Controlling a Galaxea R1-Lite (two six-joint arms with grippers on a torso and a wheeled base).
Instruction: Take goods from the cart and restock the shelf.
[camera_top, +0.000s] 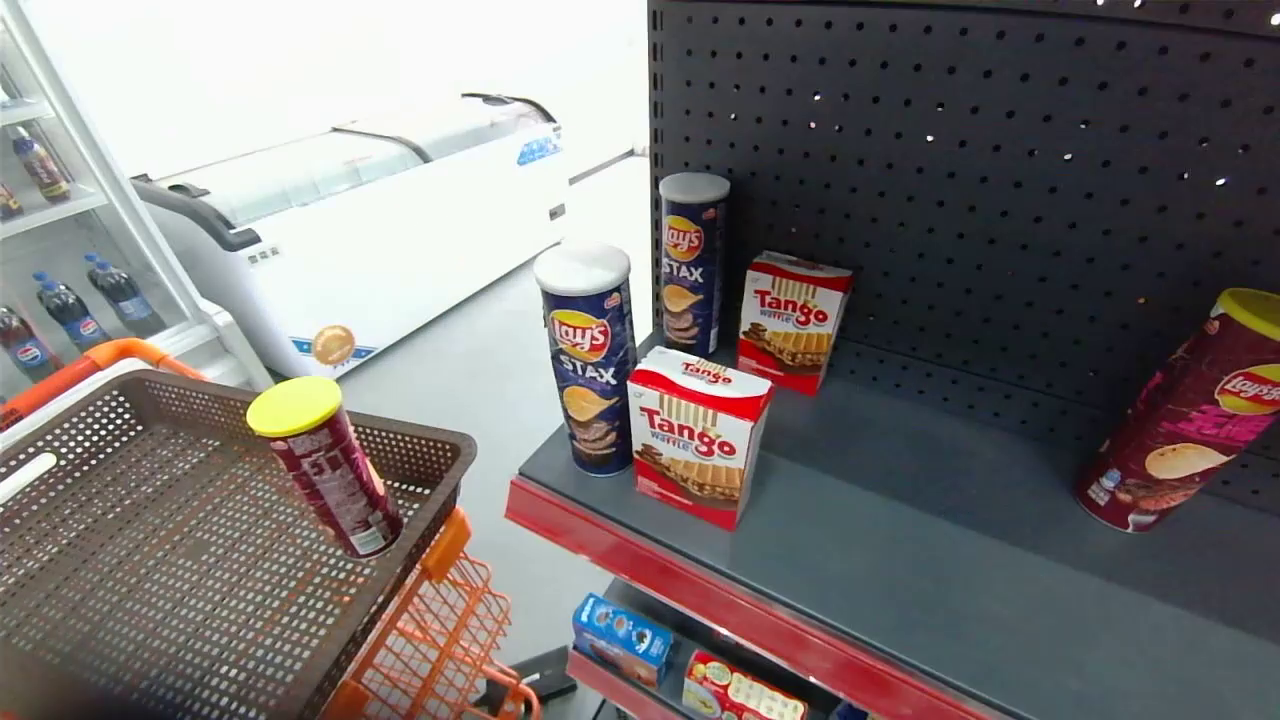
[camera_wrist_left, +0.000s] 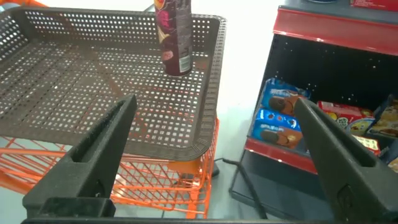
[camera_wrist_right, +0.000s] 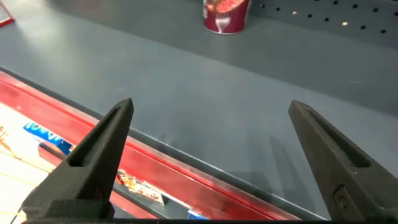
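A: Where's the next item?

B: One maroon chip can with a yellow lid is in the brown basket on top of the orange cart. It's on its base, lid up, close to the basket wall on the shelf side.

A: Long axis?

B: Roughly vertical. It looks slanted in the head view and nearly plumb in the left wrist view, so I can't vouch for any real lean.

A: Which arm is nearer?

B: The left one, clearly. The left gripper hangs low by the basket's near rim, looking across the mesh floor. The can stands ahead of it at the far side, a little off the centreline. Its jaws are spread wide and hold nothing.

A: And the right?

B: The right gripper is above the front edge of the grey shelf, well apart from the cart. Its jaws are also spread and empty. A second maroon can stands farther back by the pegboard.

A: Verdict?

B: This looks like a left-arm pick. I'd expect it to go forward over the rim and take the can's side with the jaws level. Open board lies between the wafer boxes and that second can.
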